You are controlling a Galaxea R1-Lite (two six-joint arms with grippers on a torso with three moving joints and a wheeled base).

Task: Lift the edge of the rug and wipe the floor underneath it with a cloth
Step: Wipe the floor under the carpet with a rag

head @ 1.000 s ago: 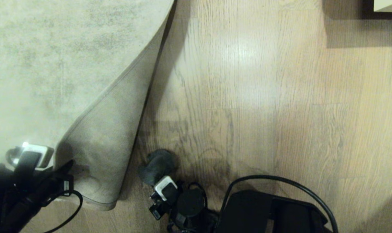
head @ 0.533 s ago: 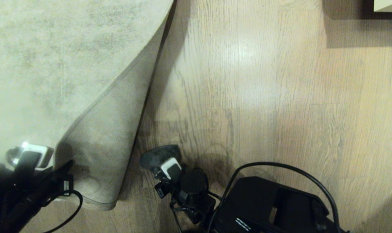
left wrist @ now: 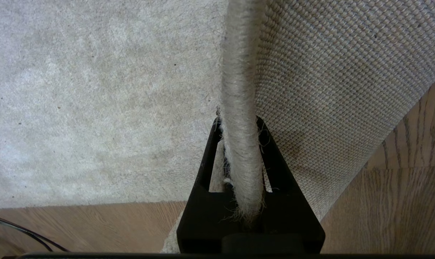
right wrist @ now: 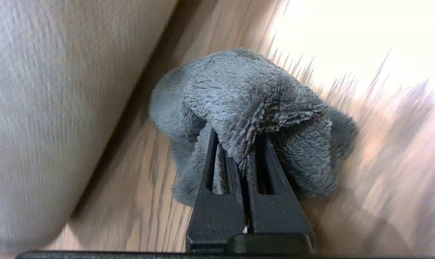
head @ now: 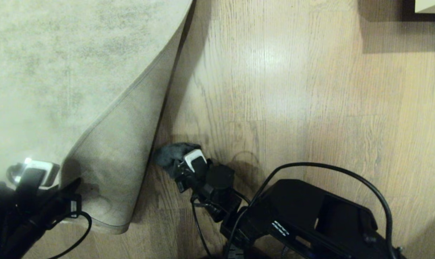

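Observation:
The pale mottled rug point(head: 59, 72) covers the left of the head view. Its near corner is raised and folded over, so the tan backing point(head: 120, 151) shows. My left gripper point(head: 73, 187) at the lower left is shut on the rug's bound edge point(left wrist: 239, 72), which runs between its black fingers point(left wrist: 275, 158). On the wood floor point(head: 293, 108) just right of the raised fold, my right gripper point(head: 178, 163) is shut on the grey fuzzy cloth point(head: 170, 153). In the right wrist view the cloth point(right wrist: 246, 86) bunches over the fingertips and rests on the floor beside the backing point(right wrist: 59, 108).
The right arm's black body point(head: 311, 216) and its looping cable point(head: 329, 167) fill the lower right. A pale piece of furniture point(head: 431, 5) casts a shadow in the far right corner. Open wood floor lies between.
My right gripper has slid the cloth over the floor away from me, along the raised rug fold. The left gripper and the rug corner have stayed still.

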